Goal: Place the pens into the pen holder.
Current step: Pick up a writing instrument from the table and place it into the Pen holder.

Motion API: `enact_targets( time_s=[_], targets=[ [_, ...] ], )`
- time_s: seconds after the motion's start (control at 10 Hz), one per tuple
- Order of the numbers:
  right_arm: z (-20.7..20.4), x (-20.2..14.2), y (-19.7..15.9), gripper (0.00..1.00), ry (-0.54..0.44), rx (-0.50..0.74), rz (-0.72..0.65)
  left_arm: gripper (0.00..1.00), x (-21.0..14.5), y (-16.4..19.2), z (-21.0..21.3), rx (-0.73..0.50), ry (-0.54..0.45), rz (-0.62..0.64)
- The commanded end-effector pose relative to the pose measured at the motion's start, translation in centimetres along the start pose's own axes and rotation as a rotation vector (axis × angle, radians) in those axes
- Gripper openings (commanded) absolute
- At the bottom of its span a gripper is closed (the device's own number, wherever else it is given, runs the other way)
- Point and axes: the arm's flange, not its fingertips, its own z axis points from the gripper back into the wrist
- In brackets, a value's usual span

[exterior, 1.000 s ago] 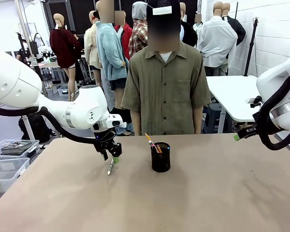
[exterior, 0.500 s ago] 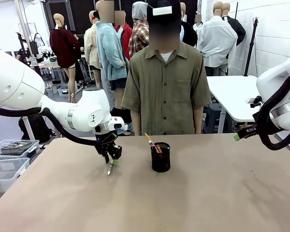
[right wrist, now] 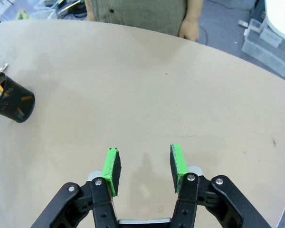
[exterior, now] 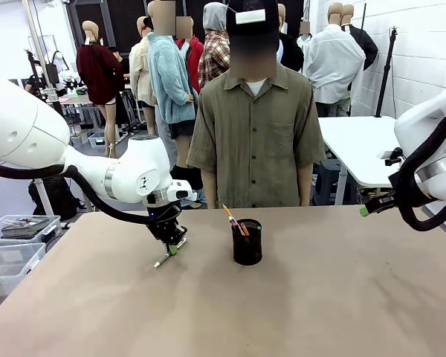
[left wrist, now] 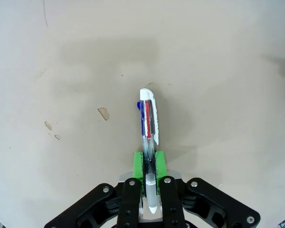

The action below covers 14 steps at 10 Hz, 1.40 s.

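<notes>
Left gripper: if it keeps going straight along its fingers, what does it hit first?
Probably the bare table. The left gripper points down at it, shut on the multicolour pen, whose far end would touch first. Depth is unclear.

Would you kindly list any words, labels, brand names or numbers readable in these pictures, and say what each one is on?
None can be read.
The white, clear-barrelled pen shut in the left claw: no print visible.
The black mesh pen holder: no label visible.
The white left arm's round joint mark: too small to read.

The broad, matte tan surface (exterior: 320,297) carries a small black cylindrical mesh pen holder (exterior: 247,242) near its middle, with pens standing inside.
</notes>
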Motion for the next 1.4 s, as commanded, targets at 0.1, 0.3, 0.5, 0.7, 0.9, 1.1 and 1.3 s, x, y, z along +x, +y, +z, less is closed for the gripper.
enact_targets(
  time_s=[0.1,0.3,0.5,0.7,0.9,1.1,1.3],
  targets=[
    [0.0,-0.1,-0.1,0.55,-0.01,0.012,0.011,0.0,-0.4,-0.4,0.3,0.036,0.004,-0.032],
    [0.0,-0.1,-0.1,0.55,-0.01,0.012,0.011,0.0,-1.7,-0.2,3.1,-0.052,-0.109,-0.112],
    [0.0,-0.1,-0.1,0.55,-0.01,0.012,0.011,0.0,-3.6,0.1,6.1,-0.223,-0.233,-0.252],
    [0.0,-0.1,-0.1,0.55,-0.01,0.012,0.011,0.0,-4.7,0.9,8.1,-0.344,-0.418,-0.391],
    [0.0,-0.1,-0.1,0.55,-0.01,0.012,0.011,0.0,-5.0,1.2,8.7,-0.488,-0.579,-0.537],
    [0.0,-0.1,-0.1,0.55,-0.01,0.012,0.011,0.0,-4.6,1.3,9.1,-0.629,-0.731,-0.634],
    [0.0,-0.1,-0.1,0.55,-0.01,0.012,0.011,0.0,-4.1,0.3,8.8,-0.68,-0.815,-0.648]
  ],
)
